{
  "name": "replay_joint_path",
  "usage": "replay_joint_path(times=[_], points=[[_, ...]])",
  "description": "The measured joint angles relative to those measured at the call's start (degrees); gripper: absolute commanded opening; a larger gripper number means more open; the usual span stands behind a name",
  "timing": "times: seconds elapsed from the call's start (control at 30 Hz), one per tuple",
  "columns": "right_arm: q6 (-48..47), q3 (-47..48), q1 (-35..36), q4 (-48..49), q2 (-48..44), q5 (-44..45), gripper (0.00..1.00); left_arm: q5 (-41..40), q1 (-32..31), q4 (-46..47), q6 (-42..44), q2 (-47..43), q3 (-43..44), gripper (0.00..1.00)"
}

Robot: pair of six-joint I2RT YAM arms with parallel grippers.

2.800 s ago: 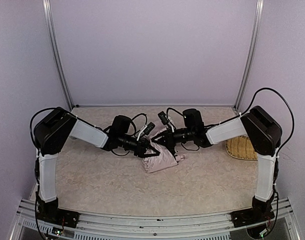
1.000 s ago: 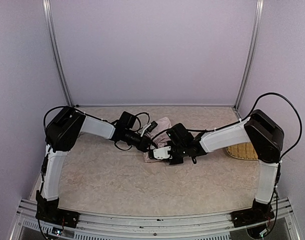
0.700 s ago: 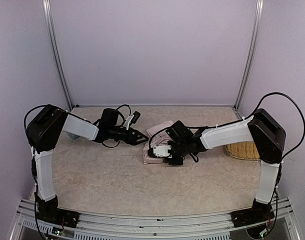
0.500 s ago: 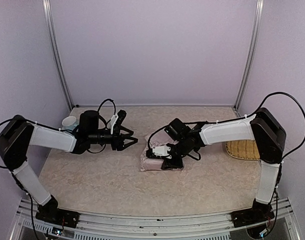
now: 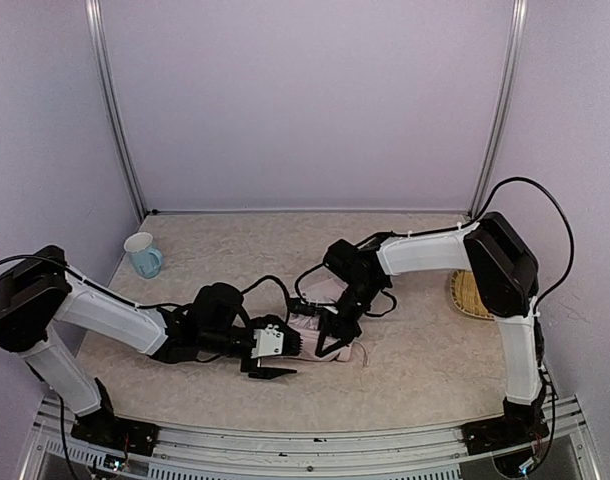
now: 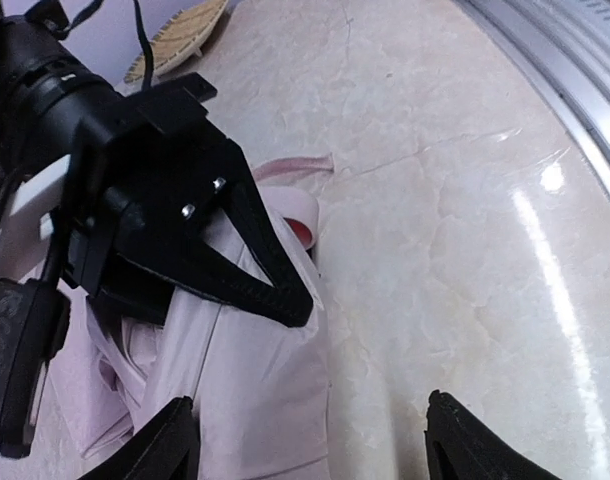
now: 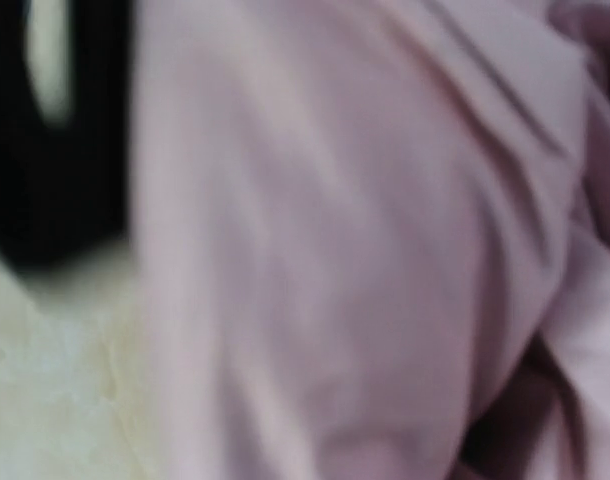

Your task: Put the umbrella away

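Observation:
The pale pink umbrella point(image 5: 331, 296) lies folded and crumpled mid-table. In the left wrist view its fabric point(image 6: 260, 385) lies just ahead of my left gripper point(image 6: 315, 450). My left gripper point(image 5: 274, 358) is open and empty, low over the table, just left of the umbrella's near end. My right gripper point(image 5: 334, 338) points down onto the umbrella; one black finger point(image 6: 265, 265) lies on the fabric. The right wrist view is filled with blurred pink fabric point(image 7: 325, 250), and its fingers do not show. A pink strap end point(image 5: 362, 358) trails on the table.
A pale blue mug point(image 5: 142, 254) stands at the back left. A woven straw mat point(image 5: 463, 296) lies at the right behind the right arm, and shows in the left wrist view point(image 6: 180, 40). The table's metal front rail point(image 6: 565, 60) runs close by.
My left arm has swung from the back left down to the near side of the umbrella, still open. My right gripper has stayed on the umbrella and moved well nearer and lower, and slightly right.

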Motion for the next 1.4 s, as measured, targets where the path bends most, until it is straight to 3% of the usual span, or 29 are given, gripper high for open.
replay_joint_path(times=[0.17,0.33,0.8,0.93,1.03,1.13,1.27,1.4], points=[[1.01,3.61,-1.44,-3.80,3.21,-3.52,0.17,-5.95,-1.90,-0.50,6.19,7.56,6.16,0.77],[0.81,4.09,-1.92,-4.48,3.82,-4.87,0.17,-10.73,-3.43,1.29,10.01,9.88,7.04,0.78],[-0.48,3.56,-1.92,-4.37,3.56,-5.07,0.16,-12.41,-1.11,2.10,10.97,4.07,3.32,0.81],[-0.31,3.15,-1.92,-3.78,3.30,-5.01,0.20,-13.88,-0.35,0.15,10.19,9.31,5.97,0.67],[0.00,2.56,-1.92,-2.82,2.73,-4.83,0.37,-14.69,-0.02,-2.58,9.09,12.61,9.33,0.40],[1.64,0.76,-2.05,-1.20,1.22,-4.28,0.51,-13.60,0.42,-7.58,7.48,13.81,12.26,0.23],[4.24,-3.98,-3.10,3.74,-2.93,-4.07,0.67,-12.20,0.57,-13.33,6.43,14.45,15.45,0.13],[7.80,-12.02,-3.61,12.44,-10.43,0.04,0.72,-9.90,1.07,-16.20,3.13,15.52,18.73,0.08]])
